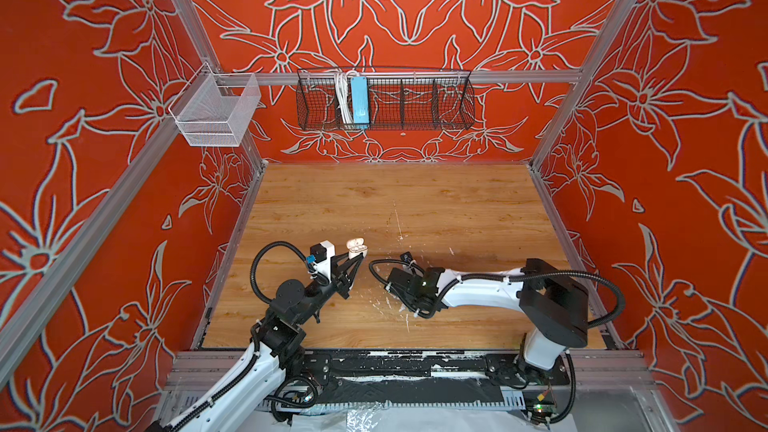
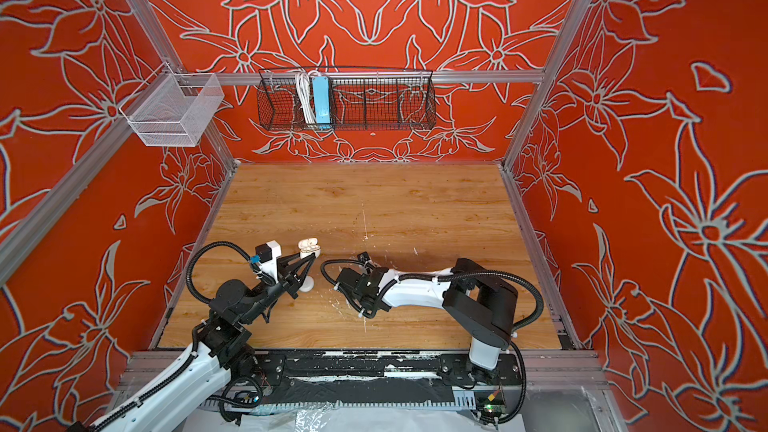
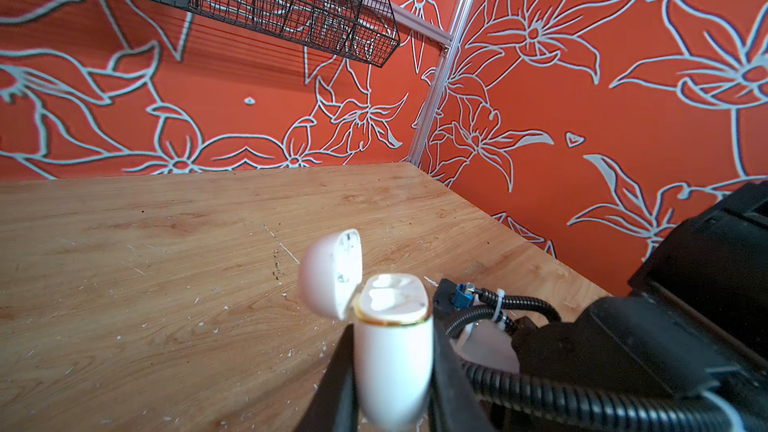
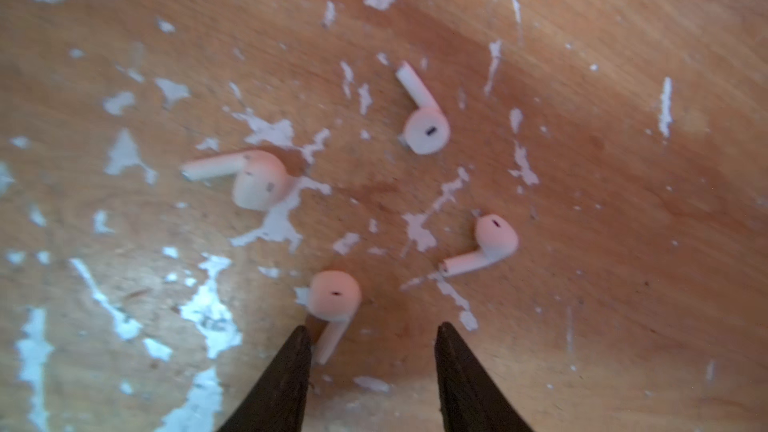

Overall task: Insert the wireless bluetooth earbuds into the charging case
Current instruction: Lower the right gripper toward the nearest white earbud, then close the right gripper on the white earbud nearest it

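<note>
The white charging case [image 3: 392, 361] has a gold rim, and its lid [image 3: 332, 272] is flipped open. My left gripper [image 3: 392, 334] is shut on its body and holds it upright above the table; the case [image 1: 356, 248] [image 2: 308, 247] shows in both top views. Several white earbuds lie on the wood in the right wrist view. One earbud [image 4: 334, 297] is nearest, and others [image 4: 494, 238] [image 4: 426, 132] [image 4: 257, 180] lie beyond it. My right gripper [image 4: 372, 330] hangs open just over them, nothing between its fingers. The nearest earbud's stem lies beside one fingertip [image 4: 301, 338]. The right wrist [image 1: 409, 284] hides the earbuds in both top views.
White paint flecks [image 4: 276, 222] litter the wooden table [image 1: 415, 209] around the earbuds. A small white disc [image 2: 308, 283] lies under the left arm. A black wire basket [image 1: 384, 99] and a white mesh basket [image 1: 216, 110] hang on the frame above the table.
</note>
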Controlling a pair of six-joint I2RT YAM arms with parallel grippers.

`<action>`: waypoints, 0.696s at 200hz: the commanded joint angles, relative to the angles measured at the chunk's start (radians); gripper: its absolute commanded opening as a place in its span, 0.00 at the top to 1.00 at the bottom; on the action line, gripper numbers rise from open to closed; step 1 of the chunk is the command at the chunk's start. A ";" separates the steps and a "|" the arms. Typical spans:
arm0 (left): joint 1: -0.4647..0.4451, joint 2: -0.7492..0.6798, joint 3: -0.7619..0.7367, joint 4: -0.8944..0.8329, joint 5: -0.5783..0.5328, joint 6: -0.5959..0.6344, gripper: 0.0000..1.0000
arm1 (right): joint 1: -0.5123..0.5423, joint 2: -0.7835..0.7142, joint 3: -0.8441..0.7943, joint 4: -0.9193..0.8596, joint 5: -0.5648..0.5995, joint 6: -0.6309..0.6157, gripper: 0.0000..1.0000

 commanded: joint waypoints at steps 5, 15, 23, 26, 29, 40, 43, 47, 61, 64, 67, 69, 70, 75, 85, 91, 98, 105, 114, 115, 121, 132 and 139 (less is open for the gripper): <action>-0.003 -0.011 0.032 0.000 -0.011 0.005 1.00 | 0.002 -0.047 -0.036 -0.001 0.029 0.029 0.49; -0.004 -0.010 0.032 0.000 -0.011 0.003 1.00 | 0.000 -0.047 -0.042 0.014 0.025 0.024 0.49; -0.003 -0.009 0.032 0.000 -0.010 0.003 1.00 | 0.000 -0.045 -0.041 0.027 0.018 0.022 0.50; -0.003 -0.009 0.031 0.000 -0.011 0.004 1.00 | 0.000 -0.044 -0.042 0.034 0.014 0.019 0.50; -0.004 -0.007 0.031 -0.001 -0.011 0.004 1.00 | -0.001 -0.044 -0.044 0.041 0.009 0.018 0.50; -0.004 -0.006 0.031 0.001 -0.012 0.005 1.00 | -0.002 -0.045 -0.050 0.077 -0.012 0.011 0.50; -0.004 -0.006 0.031 0.001 -0.012 0.005 1.00 | 0.000 -0.046 -0.052 0.088 -0.020 0.010 0.50; -0.004 -0.006 0.031 0.000 -0.013 0.006 1.00 | -0.002 -0.047 -0.055 0.105 -0.032 0.005 0.50; -0.003 -0.006 0.032 0.001 -0.012 0.006 1.00 | -0.001 -0.059 -0.073 0.166 -0.077 -0.005 0.50; -0.003 -0.006 0.032 0.001 -0.013 0.005 1.00 | -0.002 -0.062 -0.076 0.180 -0.086 -0.008 0.50; -0.003 -0.006 0.032 0.001 -0.012 0.005 1.00 | -0.002 -0.064 -0.081 0.188 -0.093 -0.008 0.50; -0.003 -0.005 0.032 0.002 -0.012 0.005 1.00 | -0.002 -0.065 -0.083 0.197 -0.097 -0.010 0.50; -0.004 -0.004 0.032 0.003 -0.012 0.005 1.00 | -0.002 -0.066 -0.084 0.197 -0.100 -0.010 0.50; -0.004 -0.004 0.032 0.004 -0.011 0.004 1.00 | -0.002 -0.067 -0.088 0.214 -0.107 -0.011 0.50; -0.003 -0.002 0.032 0.006 -0.008 0.003 1.00 | -0.004 -0.065 -0.094 0.231 -0.114 -0.012 0.50; -0.003 0.000 0.031 0.008 -0.006 0.004 1.00 | -0.008 -0.063 -0.097 0.237 -0.116 -0.010 0.50; -0.004 0.000 0.032 0.009 -0.004 0.004 1.00 | -0.015 -0.059 -0.100 0.241 -0.113 -0.007 0.50; -0.004 0.002 0.032 0.010 -0.003 0.005 1.00 | -0.026 -0.056 -0.106 0.242 -0.115 -0.005 0.50; -0.004 0.006 0.031 0.014 0.002 0.006 1.00 | -0.038 -0.054 -0.114 0.245 -0.117 -0.003 0.50; -0.004 0.007 0.031 0.014 0.002 0.006 1.00 | -0.039 -0.054 -0.115 0.245 -0.117 -0.003 0.50; -0.003 0.008 0.031 0.018 0.007 0.006 1.00 | -0.045 -0.055 -0.120 0.248 -0.117 -0.002 0.50; -0.005 0.014 0.031 0.025 0.015 0.009 1.00 | -0.053 -0.059 -0.130 0.248 -0.109 0.000 0.50; -0.004 0.016 0.031 0.030 0.020 0.012 1.00 | -0.058 -0.059 -0.135 0.248 -0.108 0.001 0.50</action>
